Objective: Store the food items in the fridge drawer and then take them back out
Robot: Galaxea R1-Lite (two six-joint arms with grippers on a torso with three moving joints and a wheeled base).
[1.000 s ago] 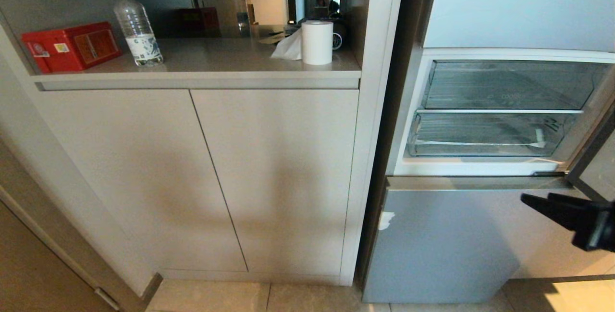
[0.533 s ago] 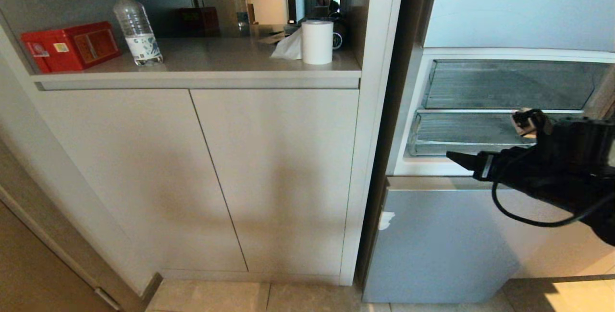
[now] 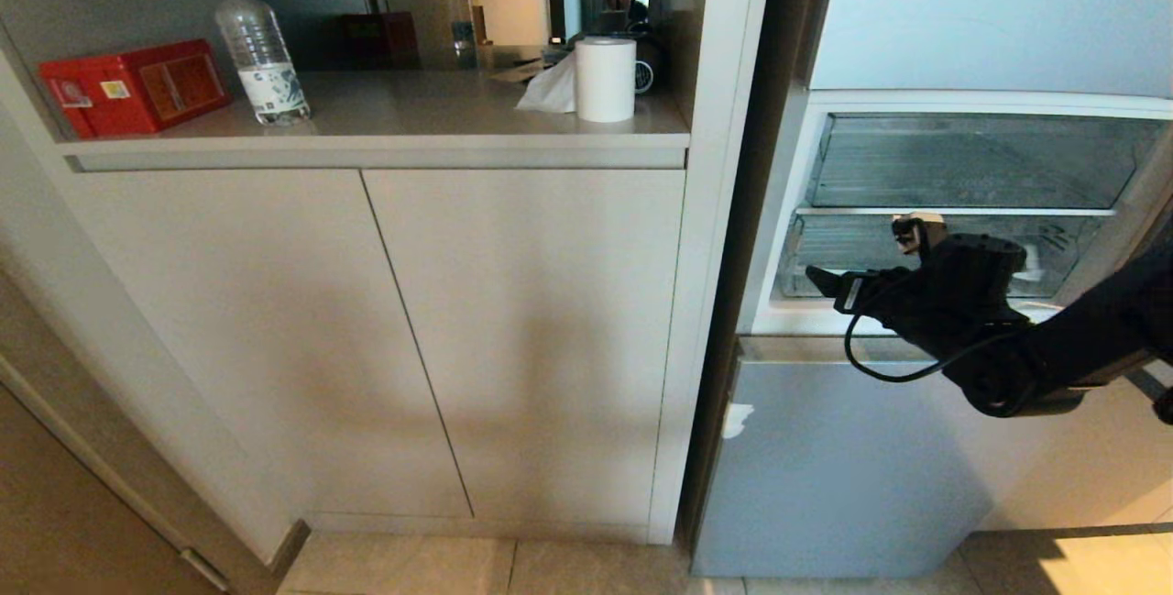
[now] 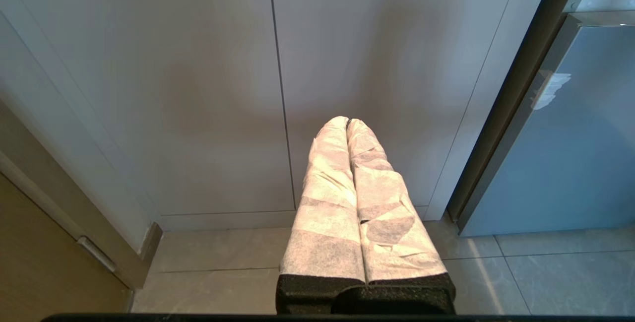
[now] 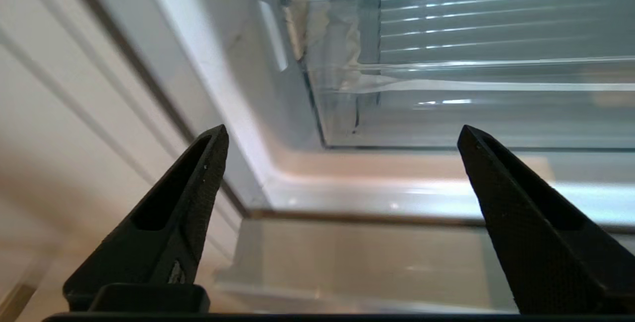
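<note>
the right tool [image 5: 342, 138] has swung across and slightly down from the fridge's right edge to just before the wide clear ribbed plastic fridge drawer [image 3: 916, 256], its jaws spread wide and empty (likely readying to reach in). the left tool [image 4: 349, 122], pads together, hangs parked by the cabinet. no red fruit shows anywhere; the arm hides part of the drawer.

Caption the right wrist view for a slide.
Right gripper, jaws wide and empty, faces the clear fridge drawer.
</note>
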